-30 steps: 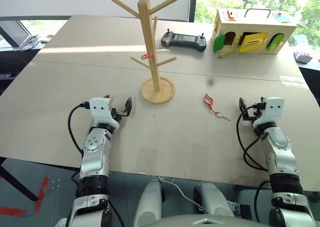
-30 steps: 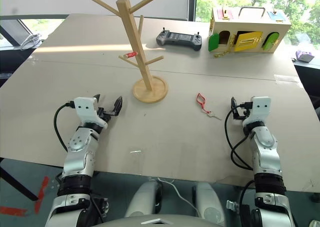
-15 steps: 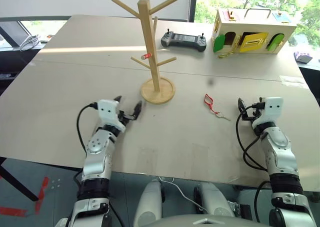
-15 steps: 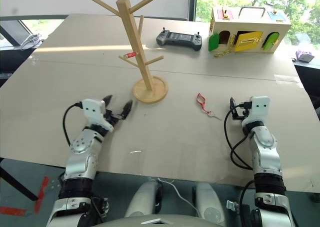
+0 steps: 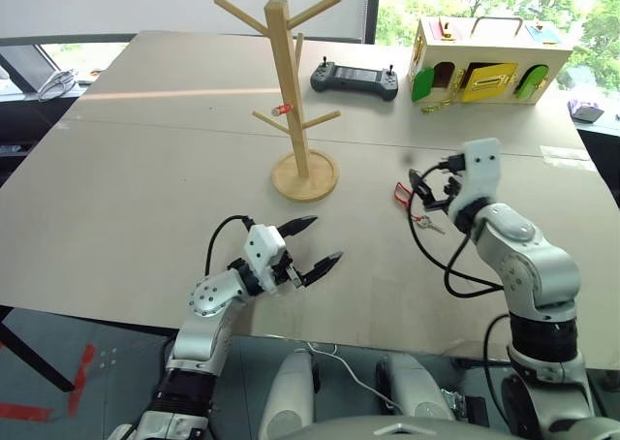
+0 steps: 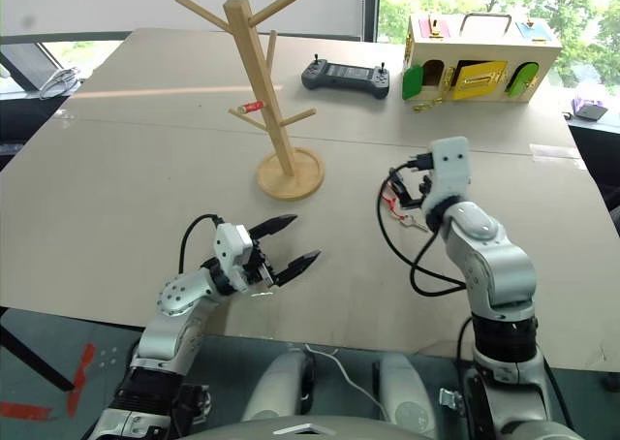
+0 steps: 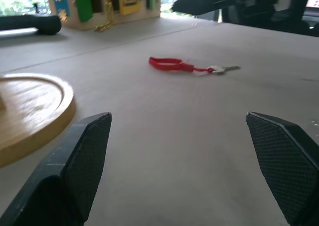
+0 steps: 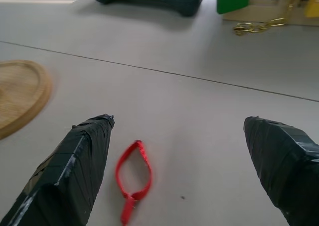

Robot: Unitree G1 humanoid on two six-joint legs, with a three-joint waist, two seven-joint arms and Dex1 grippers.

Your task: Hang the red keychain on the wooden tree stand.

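While the keychain (image 8: 133, 180) lies flat on the bench (image 5: 145, 169), well to the right of the stand (image 5: 292, 91), the right gripper (image 8: 184, 171) hangs over it, fingers spread wide and holding nothing. Near the bench's front edge, the left gripper (image 5: 310, 243) is also spread wide and empty, pointing toward the keychain.

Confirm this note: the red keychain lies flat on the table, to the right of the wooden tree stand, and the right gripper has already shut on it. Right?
Not quite. The right gripper is open above the red keychain, not shut on it, as the right wrist view shows. The keychain does lie flat on the table, right of the wooden tree stand.
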